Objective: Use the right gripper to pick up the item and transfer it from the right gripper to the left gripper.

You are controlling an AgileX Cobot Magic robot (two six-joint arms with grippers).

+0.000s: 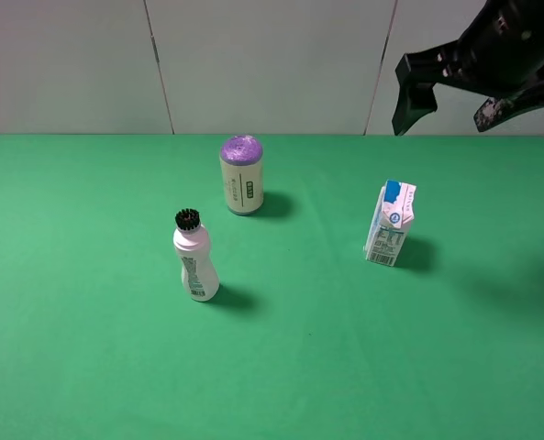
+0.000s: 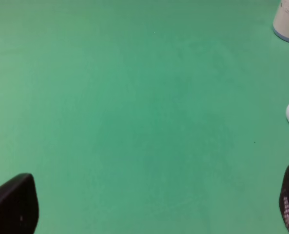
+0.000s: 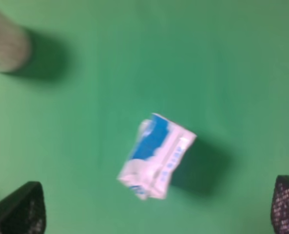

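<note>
Nearest to us on the green bench (image 1: pixel 88 367), left of centre, stands a white bottle (image 1: pixel 195 261) with a black brush cap. It is upright, and the print down its side is too small for us to read.

Farther back and to the right is the item (image 1: pixel 390 225), a small white gable-top carton standing upright, well apart from the bottle. It has open bench all around it, which we judge leaves room for fingers to come down on either side. It shows a blue patch at the top, a round blue mark and a panel of fine print low on one face, none of it legible.

Farther still, near the middle, a cream cylinder (image 1: pixel 241 174) with a purple top carries a dark green label block that we cannot read.

High at the far right hangs the right gripper (image 1: pixel 444 119), fingers splayed wide and empty. It is above and beyond the carton, which lies between its fingertips in the wrist view, so we take this as lining up for the pick.

The left gripper (image 2: pixel 151 207) shows only in its own wrist view, spread wide over bare bench, holding nothing and, we judge, waiting for the handover.
</note>
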